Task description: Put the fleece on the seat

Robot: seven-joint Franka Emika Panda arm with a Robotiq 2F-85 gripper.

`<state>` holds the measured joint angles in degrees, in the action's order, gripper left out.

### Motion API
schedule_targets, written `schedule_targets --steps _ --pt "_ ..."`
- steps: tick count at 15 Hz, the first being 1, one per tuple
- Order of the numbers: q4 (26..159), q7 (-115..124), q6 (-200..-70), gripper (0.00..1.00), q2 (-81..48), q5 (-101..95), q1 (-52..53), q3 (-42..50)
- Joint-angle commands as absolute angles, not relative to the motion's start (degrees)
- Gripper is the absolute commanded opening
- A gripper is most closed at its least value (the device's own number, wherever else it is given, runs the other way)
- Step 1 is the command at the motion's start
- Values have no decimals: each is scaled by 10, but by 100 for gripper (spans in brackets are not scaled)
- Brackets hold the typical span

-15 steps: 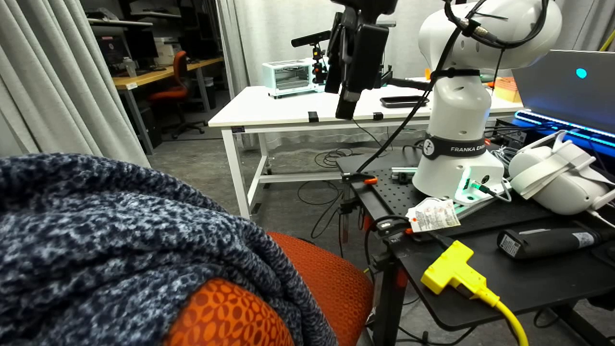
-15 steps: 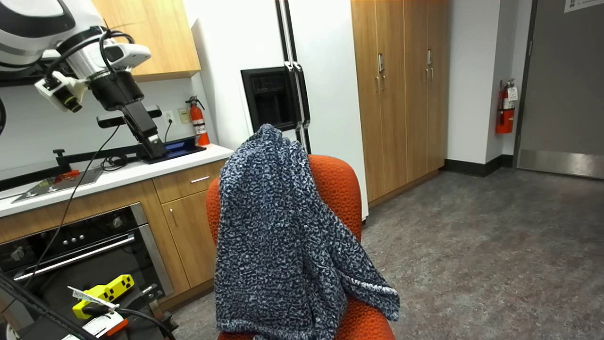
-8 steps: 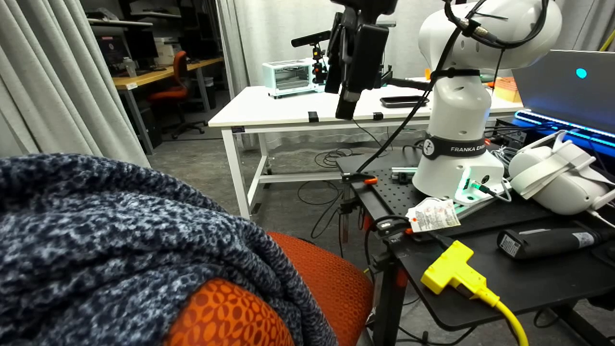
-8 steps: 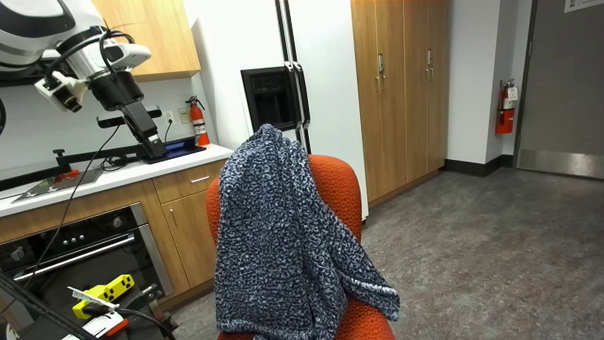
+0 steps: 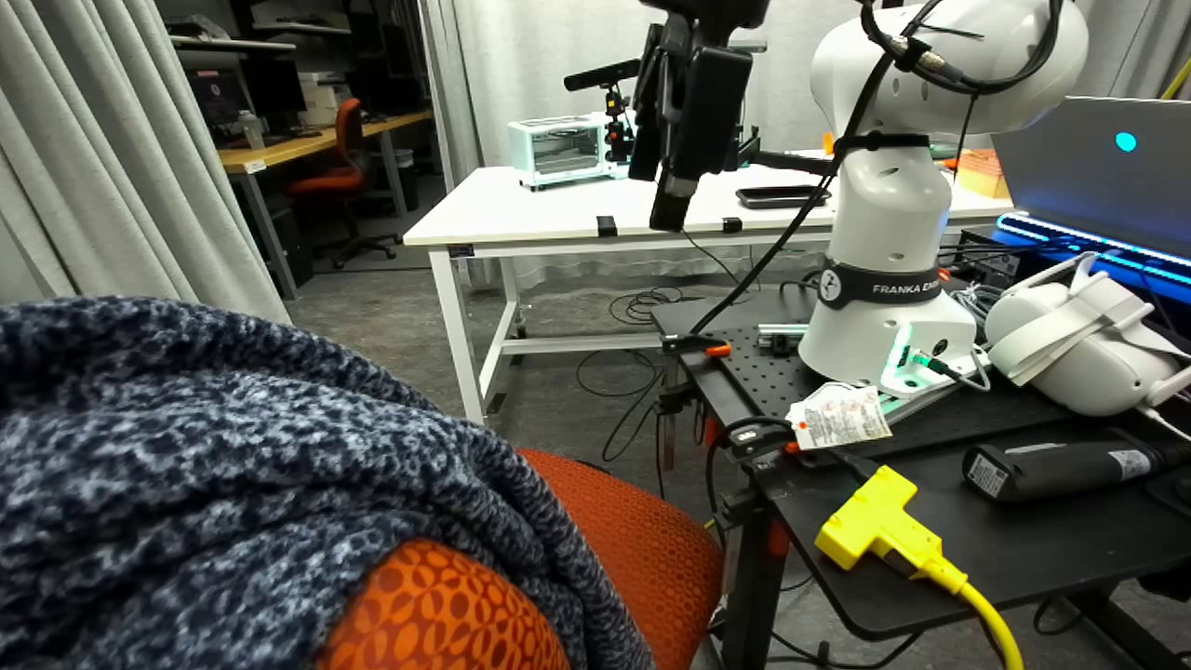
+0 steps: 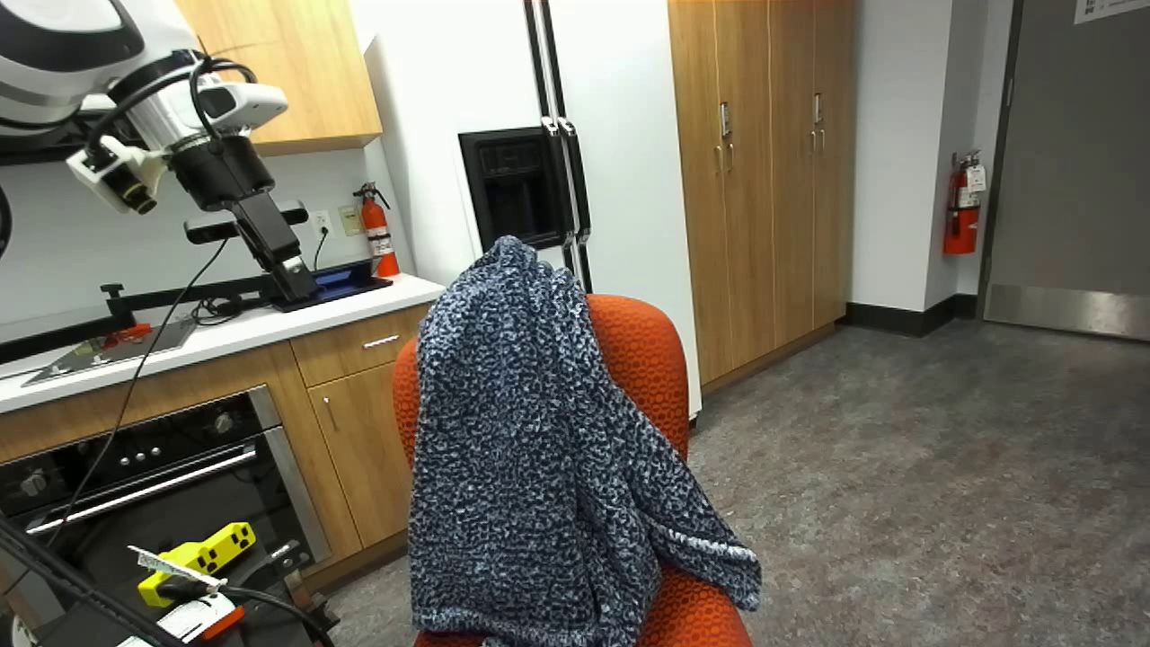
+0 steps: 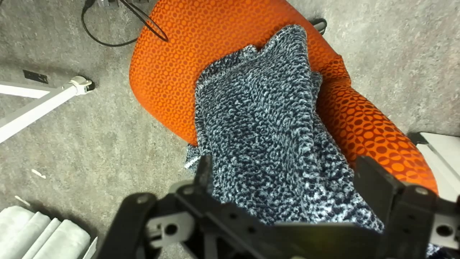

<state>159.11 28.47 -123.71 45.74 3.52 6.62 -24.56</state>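
Navy and grey-white, the fleece drapes over the seat from the top of its back down, a corner poking past the right edge in an exterior view; the pincer, spread wide in the wrist view, hangs well apart from it

Fleece cropped in an exterior view, seat partly hidden

The arm is white (black band lettered "FRANKA").
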Motion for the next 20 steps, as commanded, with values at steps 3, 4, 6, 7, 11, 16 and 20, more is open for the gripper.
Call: schedule_targets --steps 3,4,6,7,11,16,20 --pt "1575 262 -1235 100 425 2 61 -227" --pt "1566 254 -1234 100 411 -8 58 -223" --pt "1547 243 -1233 100 383 -30 51 -217" --pt "1535 239 -1234 100 365 -44 46 -215" --pt "1467 239 -1241 100 288 -83 41 -217" --pt "1369 235 -1312 100 179 -127 41 -209" --pt "1302 212 -1393 100 92 -175 48 -200"
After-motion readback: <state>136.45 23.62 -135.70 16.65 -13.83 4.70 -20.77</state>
